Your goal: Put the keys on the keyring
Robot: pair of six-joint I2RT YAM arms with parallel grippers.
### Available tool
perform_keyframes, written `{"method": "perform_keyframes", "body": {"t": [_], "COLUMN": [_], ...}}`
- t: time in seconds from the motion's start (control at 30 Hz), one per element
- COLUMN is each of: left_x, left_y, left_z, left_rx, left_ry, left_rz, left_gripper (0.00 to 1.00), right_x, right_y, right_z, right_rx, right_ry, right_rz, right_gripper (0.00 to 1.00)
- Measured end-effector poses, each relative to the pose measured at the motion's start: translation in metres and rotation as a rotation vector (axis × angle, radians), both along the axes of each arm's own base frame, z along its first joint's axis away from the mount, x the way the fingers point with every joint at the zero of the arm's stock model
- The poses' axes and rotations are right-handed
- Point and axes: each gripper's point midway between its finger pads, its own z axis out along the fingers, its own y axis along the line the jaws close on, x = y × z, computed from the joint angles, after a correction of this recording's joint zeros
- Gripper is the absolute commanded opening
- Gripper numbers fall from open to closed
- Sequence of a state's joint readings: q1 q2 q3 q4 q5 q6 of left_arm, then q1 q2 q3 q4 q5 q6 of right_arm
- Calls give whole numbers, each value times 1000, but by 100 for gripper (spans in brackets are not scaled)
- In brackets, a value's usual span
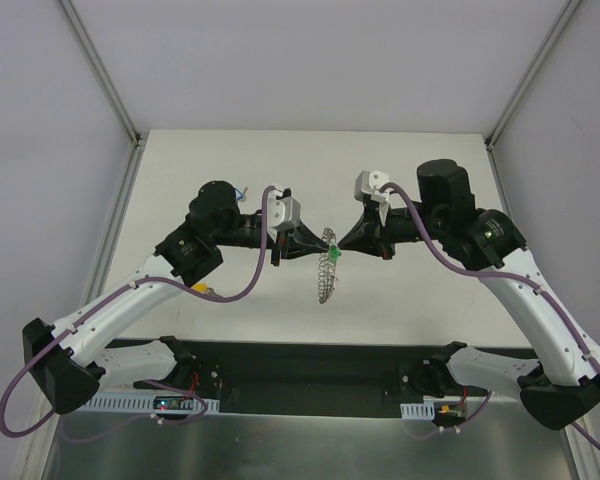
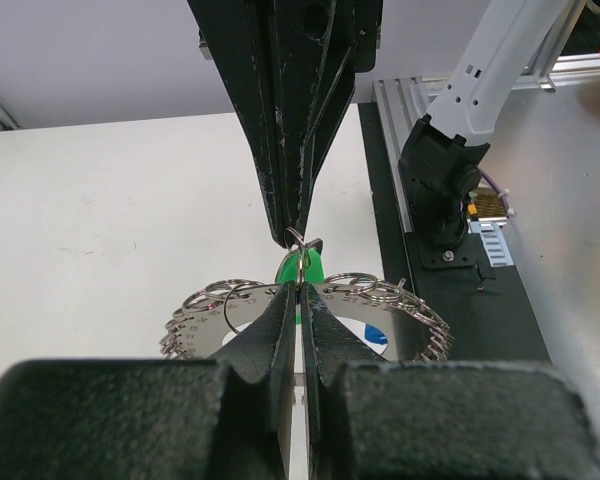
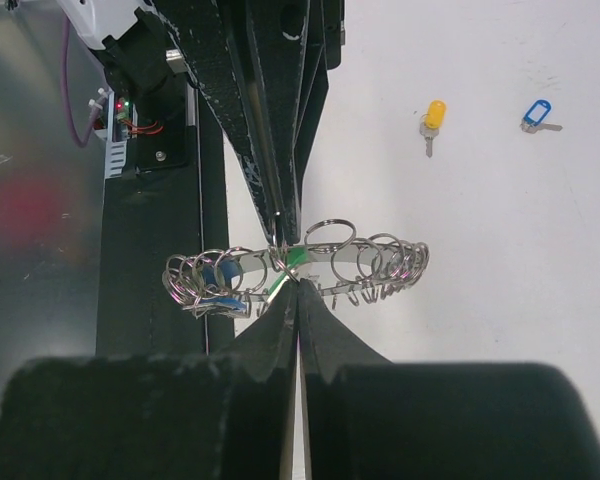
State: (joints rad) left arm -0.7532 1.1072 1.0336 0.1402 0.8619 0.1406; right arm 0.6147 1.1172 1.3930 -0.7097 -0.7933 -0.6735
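Mid-frame, above the surface (image 1: 280, 170), the left hand (image 2: 298, 300) clamps the keyring (image 2: 420, 325) while the right hand (image 2: 295, 235) pinches the green key (image 2: 305, 268) at its rim — the threading step. Next, I judge, the key's loop needs working onto the coil.

Ref point: keyring (image 1: 327, 265), held up over the table (image 1: 280, 160), about mid-width.
- Just left of its top: left gripper (image 1: 316, 250), pinching the rim.
- Just right of its top: right gripper (image 1: 342, 250), tip facing the left one.
- Between the two tips, touching the rim: ring-side key (image 1: 335, 256), pinched by the right gripper.
- Well left of the keyring, on the table: nearer key (image 3: 434, 118), slightly in front; farther key (image 3: 537, 113), behind. The two lie apart.
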Motion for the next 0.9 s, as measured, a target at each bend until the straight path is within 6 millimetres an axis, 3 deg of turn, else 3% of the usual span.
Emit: {"method": "perform_keyframes", "body": {"t": [0.67, 0.9], "left_x": [12, 20], "left_y": [-4, -5], "left_z": [-9, -20], "left_rx": [62, 104], "left_ry": [29, 39], "left_rz": [35, 64], "left_gripper": [0, 0], "right_x": [-1, -1], "right_y": [-2, 2], "right_z": [-4, 3], "right_rx": [-32, -20], "right_ry": [32, 24], "right_rz": [1, 15], "right_gripper": [1, 1]}}
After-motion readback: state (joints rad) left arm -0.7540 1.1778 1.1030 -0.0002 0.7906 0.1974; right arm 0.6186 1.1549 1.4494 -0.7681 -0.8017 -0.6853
